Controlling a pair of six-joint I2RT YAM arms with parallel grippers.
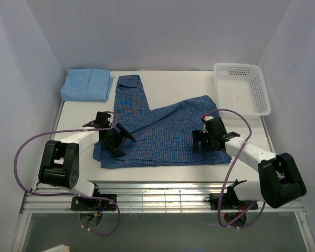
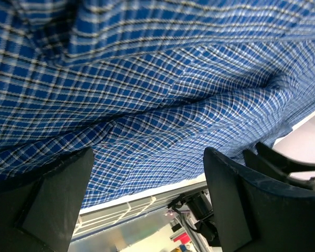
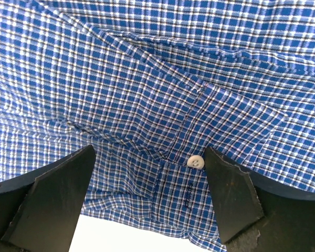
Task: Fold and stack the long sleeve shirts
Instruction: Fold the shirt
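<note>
The dark blue checked shirt (image 1: 163,131) lies partly folded and spread across the middle of the white table, one sleeve reaching back toward the far left. The plain light blue shirt (image 1: 87,84) lies folded at the far left corner. My left gripper (image 1: 118,140) is open over the checked shirt's left part; the check cloth (image 2: 147,94) fills its view. My right gripper (image 1: 200,140) is open over the shirt's right front part, above a cuff with a white button (image 3: 196,161) near the shirt's edge. Neither holds anything.
A white plastic mesh basket (image 1: 241,86) stands at the far right corner. The table's front edge and a metal rail (image 1: 163,197) run just in front of the shirt. Light walls enclose the table on three sides.
</note>
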